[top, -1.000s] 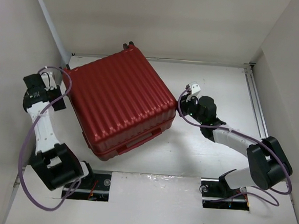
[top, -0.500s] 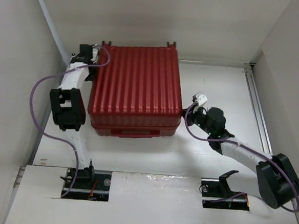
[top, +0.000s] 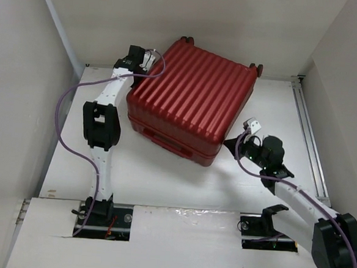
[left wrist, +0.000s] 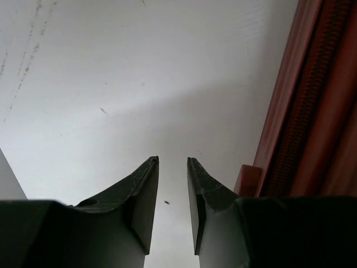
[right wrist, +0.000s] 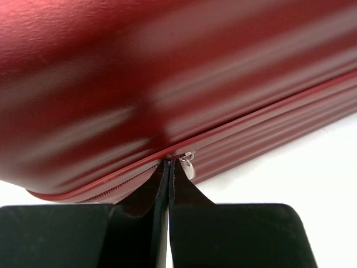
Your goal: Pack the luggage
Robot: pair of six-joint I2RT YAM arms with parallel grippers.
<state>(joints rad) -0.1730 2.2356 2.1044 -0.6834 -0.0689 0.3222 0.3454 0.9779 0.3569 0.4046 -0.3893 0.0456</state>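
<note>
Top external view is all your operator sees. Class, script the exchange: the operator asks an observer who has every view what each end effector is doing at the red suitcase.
Operator: Right side first. Is it open or shut?
Observer: The right wrist view shows the right end effector shut, with its tips against the zipper seam of the luggage.
Operator: Is there anything at the tips?
Observer: A small silver zipper pull sits just beside them. I can't tell whether it is pinched.
Operator: And the other arm?
Observer: The left end effector is open and holds nothing. The luggage's zippered edge runs alongside it.
</note>
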